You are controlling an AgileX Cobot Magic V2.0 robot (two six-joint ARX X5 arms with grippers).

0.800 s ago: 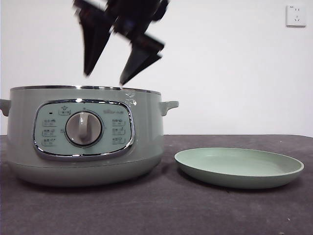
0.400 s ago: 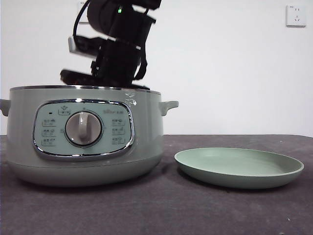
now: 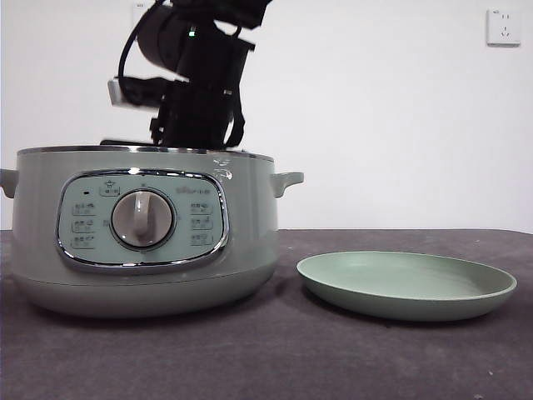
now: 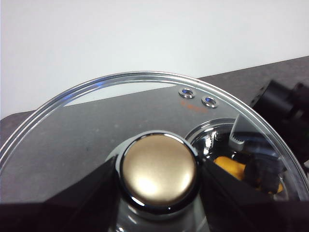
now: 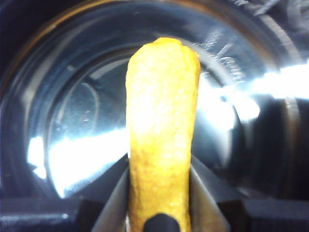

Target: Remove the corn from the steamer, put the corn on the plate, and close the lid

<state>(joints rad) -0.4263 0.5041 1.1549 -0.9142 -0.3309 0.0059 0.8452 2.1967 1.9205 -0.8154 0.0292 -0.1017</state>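
Note:
The sage-green steamer (image 3: 141,242) stands open at the left of the table. My right arm (image 3: 196,83) reaches down into it from above, and its jaws are hidden behind the steel rim. In the right wrist view my right gripper (image 5: 159,198) is shut on the yellow-orange corn (image 5: 161,121) inside the shiny pot (image 5: 72,145). My left gripper (image 4: 159,176) is shut on the knob (image 4: 158,169) of the glass lid (image 4: 87,116) and holds it off the steamer. Through the lid glass the corn (image 4: 228,166) shows. The pale-green plate (image 3: 406,283) lies empty to the right.
The dark table (image 3: 275,358) runs in front of the steamer and plate. A white wall with a socket (image 3: 504,27) is behind. The steamer's side handle (image 3: 289,180) sticks out toward the plate.
The right gripper was open above the steamer's rim, then came down into the pot. Its jaws are now below the rim, at the corn. Steamer and plate have not moved.

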